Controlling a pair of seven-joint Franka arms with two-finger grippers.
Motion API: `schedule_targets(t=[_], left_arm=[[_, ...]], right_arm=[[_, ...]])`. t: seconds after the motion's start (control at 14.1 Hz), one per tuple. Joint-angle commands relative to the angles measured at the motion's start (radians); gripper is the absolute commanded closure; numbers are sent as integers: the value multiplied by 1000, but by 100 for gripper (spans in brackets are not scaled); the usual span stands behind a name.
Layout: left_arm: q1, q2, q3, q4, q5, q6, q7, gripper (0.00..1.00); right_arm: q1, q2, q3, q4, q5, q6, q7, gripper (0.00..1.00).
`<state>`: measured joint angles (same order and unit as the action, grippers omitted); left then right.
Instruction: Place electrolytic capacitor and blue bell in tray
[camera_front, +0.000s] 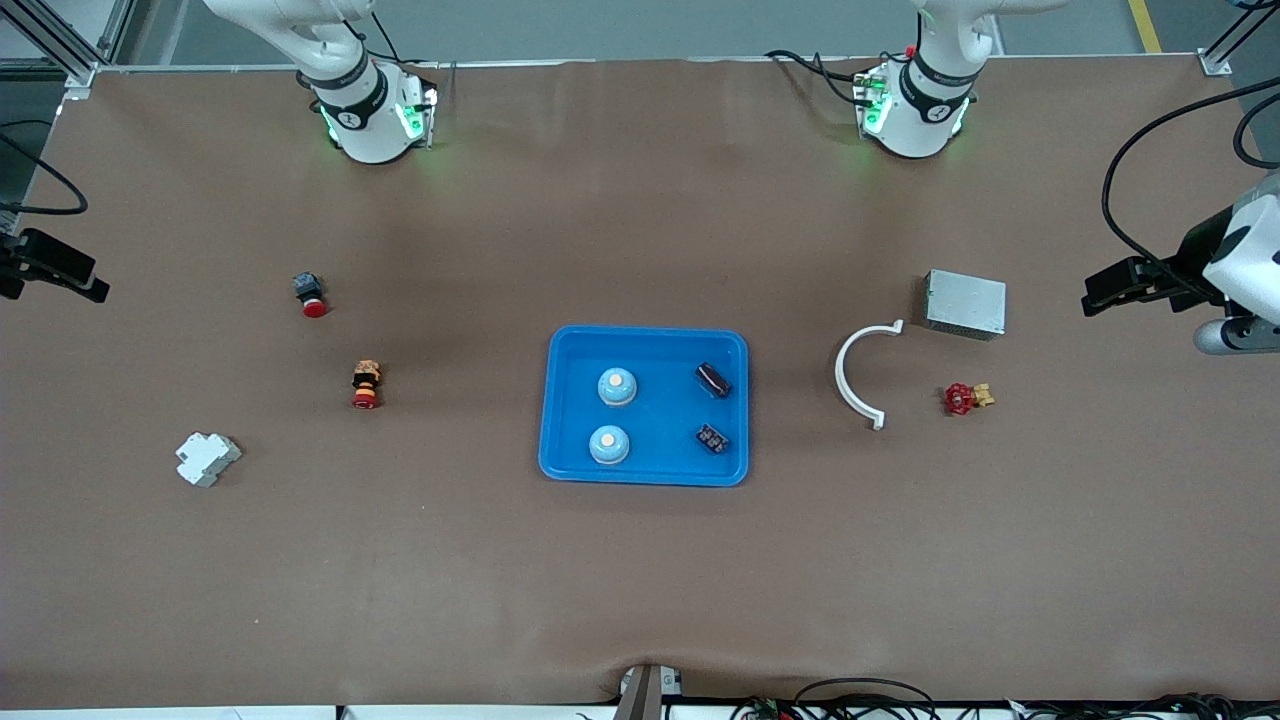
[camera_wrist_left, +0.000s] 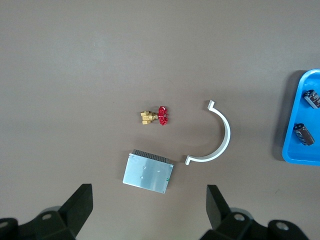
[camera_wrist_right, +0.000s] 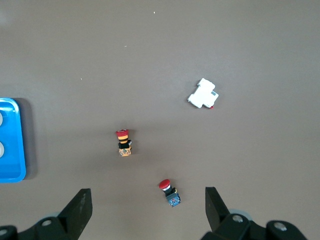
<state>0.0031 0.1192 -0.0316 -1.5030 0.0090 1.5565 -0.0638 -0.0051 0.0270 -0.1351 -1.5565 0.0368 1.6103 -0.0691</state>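
1. As the scene stands, the tray (camera_front: 648, 341) near the middle of the table (camera_front: 640, 580) already holds two blue bells and two dark capacitors, so I judge the placing step finished, with both arms drawn away and waiting.
2. One blue bell (camera_front: 617, 386) sits toward the tray's edge farther from the front camera, and the second blue bell (camera_front: 608, 444) toward its nearer edge, both along the side facing the right arm's end.
3. One electrolytic capacitor (camera_front: 713, 379) lies toward the farther corner on the left arm's side, and the second capacitor (camera_front: 711, 438) toward the nearer corner on that side.
4. Seen from its wrist, the left gripper (camera_wrist_left: 149, 210) hangs high with fingers spread wide and nothing between them, above the grey metal box (camera_front: 965, 303), the white curved bracket (camera_front: 861, 372) and the red-handled valve (camera_front: 966, 398).
5. Likewise, the right gripper (camera_wrist_right: 148, 210) is spread and empty, above the two red push-buttons (camera_front: 309, 294) (camera_front: 366, 384) and the white breaker (camera_front: 207, 458).
6. Nothing of the task appears left outside the tray; the next move, as I judge it, calls only for confirming this, not another pick.
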Motion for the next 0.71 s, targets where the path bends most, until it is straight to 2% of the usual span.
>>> schedule_targets(t=[0.0, 0.64], left_arm=[[-8, 7, 10, 20, -18, -15, -4, 0], [-12, 14, 7, 20, -18, 17, -1, 0]], right_arm=[[-12, -29, 12, -30, -3, 19, 12, 0], [-13, -25, 12, -30, -3, 22, 14, 0]])
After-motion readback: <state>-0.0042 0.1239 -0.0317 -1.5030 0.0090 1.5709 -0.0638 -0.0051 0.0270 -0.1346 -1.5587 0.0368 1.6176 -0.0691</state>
